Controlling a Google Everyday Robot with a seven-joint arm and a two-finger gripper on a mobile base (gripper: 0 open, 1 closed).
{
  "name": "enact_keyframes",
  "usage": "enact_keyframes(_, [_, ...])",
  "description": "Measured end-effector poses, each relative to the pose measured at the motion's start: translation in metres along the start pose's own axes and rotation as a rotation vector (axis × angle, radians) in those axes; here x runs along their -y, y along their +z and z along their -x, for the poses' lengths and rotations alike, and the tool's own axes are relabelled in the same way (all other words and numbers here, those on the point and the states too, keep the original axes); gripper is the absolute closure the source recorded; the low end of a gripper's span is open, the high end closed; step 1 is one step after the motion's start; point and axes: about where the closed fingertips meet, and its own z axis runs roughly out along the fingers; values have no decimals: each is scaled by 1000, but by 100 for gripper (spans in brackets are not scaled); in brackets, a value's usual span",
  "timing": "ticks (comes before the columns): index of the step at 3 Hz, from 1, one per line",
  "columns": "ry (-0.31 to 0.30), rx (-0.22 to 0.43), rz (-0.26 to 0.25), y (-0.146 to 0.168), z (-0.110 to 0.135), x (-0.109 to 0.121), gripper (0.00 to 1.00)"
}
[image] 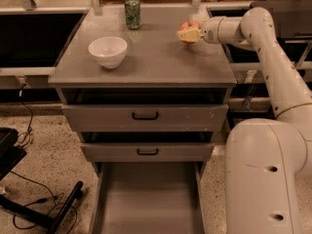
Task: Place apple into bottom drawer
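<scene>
**Apple held at right rear of worktop; bottom drawer open**

Black cables point(29, 213) lie on the speckled floor at far left. On the grey worktop point(156, 65), a white bowl point(107, 50) stands upright at the left. A green can point(132, 12) stands upright near the back edge, well apart from the bowl.

Below the worktop, the top drawer point(145, 116) and middle drawer point(147, 152), each with a black handle, sit slightly ajar. The bottom drawer point(146, 199) is pulled fully out and shows a plain grey floor.

The apple point(190, 25) is at the right rear of the worktop, not in the bottom drawer. The end effector point(187, 34) is clenched on the apple from the right side. Whether the apple touches the worktop cannot be determined. The white arm point(273, 67) reaches in from the right, above the robot's body point(263, 179).
</scene>
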Motion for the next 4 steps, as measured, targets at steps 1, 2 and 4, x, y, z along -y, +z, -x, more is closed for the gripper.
enact_keyframes(1, [-62,19,-41,-42,23,7,100])
enact_keyframes(2, [-159,22,-94,-109,47,1,100])
enact_keyframes(4, [-239,-66,-230,-264,49,-35,100])
